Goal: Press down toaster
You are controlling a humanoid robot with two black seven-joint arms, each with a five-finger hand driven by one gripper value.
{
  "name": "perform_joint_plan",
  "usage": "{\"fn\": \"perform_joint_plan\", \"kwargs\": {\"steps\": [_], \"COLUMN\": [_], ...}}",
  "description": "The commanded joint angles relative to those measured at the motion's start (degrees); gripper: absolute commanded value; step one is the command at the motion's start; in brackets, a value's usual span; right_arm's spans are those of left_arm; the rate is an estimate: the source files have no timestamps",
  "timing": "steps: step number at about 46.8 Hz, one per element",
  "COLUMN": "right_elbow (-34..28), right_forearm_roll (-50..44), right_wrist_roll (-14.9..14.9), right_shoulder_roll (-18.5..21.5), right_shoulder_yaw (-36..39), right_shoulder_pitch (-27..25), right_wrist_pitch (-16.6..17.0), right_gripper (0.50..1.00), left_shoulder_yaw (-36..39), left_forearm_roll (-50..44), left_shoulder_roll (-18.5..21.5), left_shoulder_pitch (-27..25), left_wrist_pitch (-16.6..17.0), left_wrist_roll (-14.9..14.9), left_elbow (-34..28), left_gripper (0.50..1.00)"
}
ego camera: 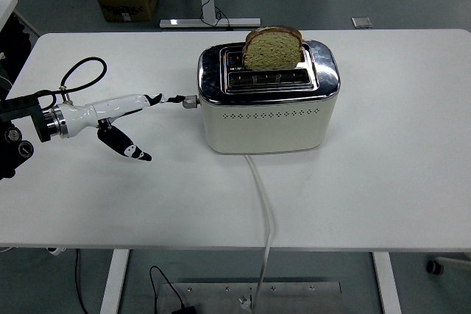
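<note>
A cream toaster (267, 119) with a chrome top stands in the middle of the white table (397, 174). A slice of bread (272, 48) sticks up out of its far slot. The toaster's lever knob (190, 101) is on its left end, in the raised position. My left hand (140, 119) reaches in from the left with fingers spread. Its extended fingertips (175, 98) are just left of the knob, touching or nearly touching it. The thumb (125, 148) hangs low over the table. The right arm is out of view.
The toaster's white cord (263, 204) runs from its front over the table's near edge. A black cable loop (79, 73) arches behind my left wrist. A cardboard box (127, 4) and a desk leg stand on the floor beyond the table.
</note>
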Motion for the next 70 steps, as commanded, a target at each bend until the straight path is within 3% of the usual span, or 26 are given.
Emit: {"fn": "perform_joint_plan", "kwargs": {"steps": [1, 70], "right_elbow": [0.00, 0.00], "right_forearm_roll": [-0.01, -0.01], "right_wrist_roll": [0.00, 0.00], "right_shoulder_roll": [0.00, 0.00], "right_shoulder_yaw": [-0.02, 0.07], "right_shoulder_pitch": [0.00, 0.00], "right_wrist_pitch": [0.00, 0.00], "right_gripper": [0.998, 0.998], "left_shoulder_yaw": [0.02, 2.05], "left_forearm_roll": [0.10, -0.95], "left_shoulder_roll": [-0.18, -5.55], "left_shoulder_pitch": [-0.08, 1.15], "left_wrist_pitch": [-0.10, 0.08], "left_wrist_roll": [0.00, 0.00], "left_elbow": [0.10, 6.51], "left_gripper": [1.000, 1.000]}}
